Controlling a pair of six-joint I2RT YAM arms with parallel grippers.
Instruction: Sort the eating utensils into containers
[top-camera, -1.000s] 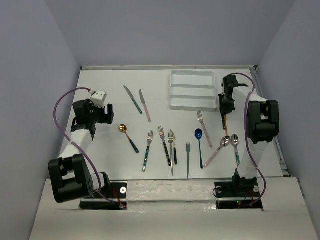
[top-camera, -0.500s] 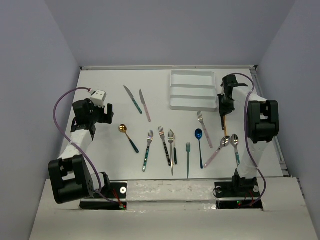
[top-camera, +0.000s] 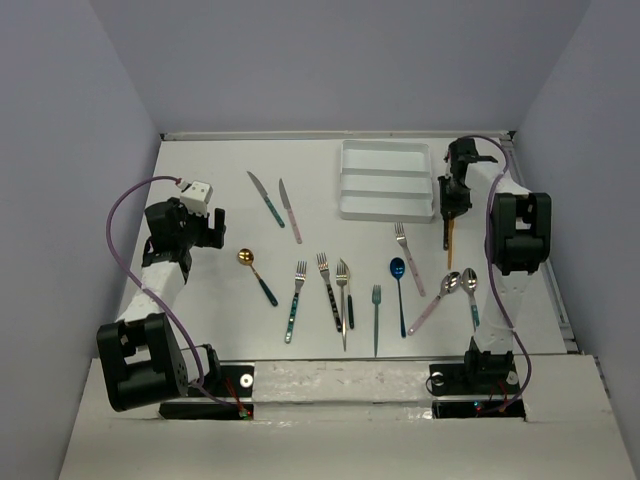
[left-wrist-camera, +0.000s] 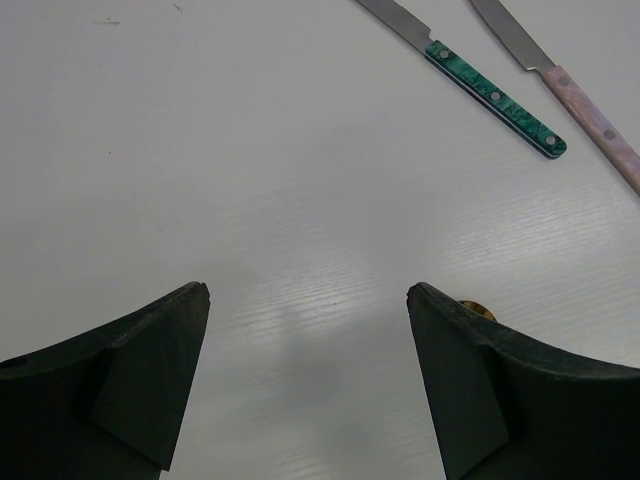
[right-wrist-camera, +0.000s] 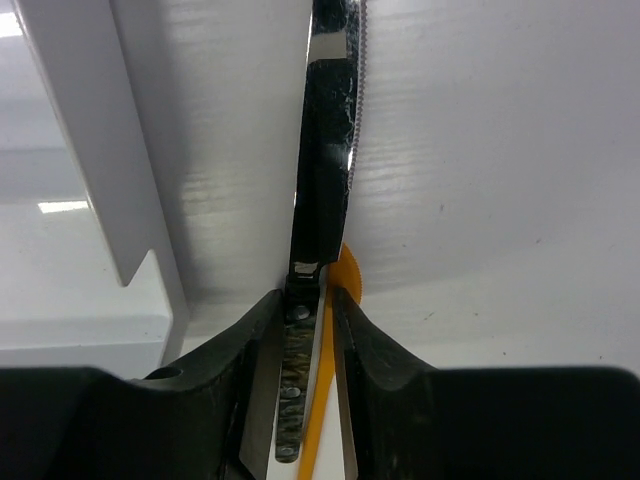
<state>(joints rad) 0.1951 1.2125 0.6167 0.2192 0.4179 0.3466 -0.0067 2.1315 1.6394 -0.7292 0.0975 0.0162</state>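
My right gripper is part open around a dark-handled silver knife, with a gold knife beside it. They lie just right of the white tray; the gold knife points toward me. My left gripper is open and empty over bare table, beside a gold spoon. A teal-handled knife and a pink-handled knife lie beyond it.
Several utensils lie in a row across the table's near middle: forks, a blue spoon, a pink-handled fork, two spoons. The table's right edge is close to the right arm.
My right gripper has moved a little farther away along the tray's right side, the knives shifting with it. The left arm has not moved.
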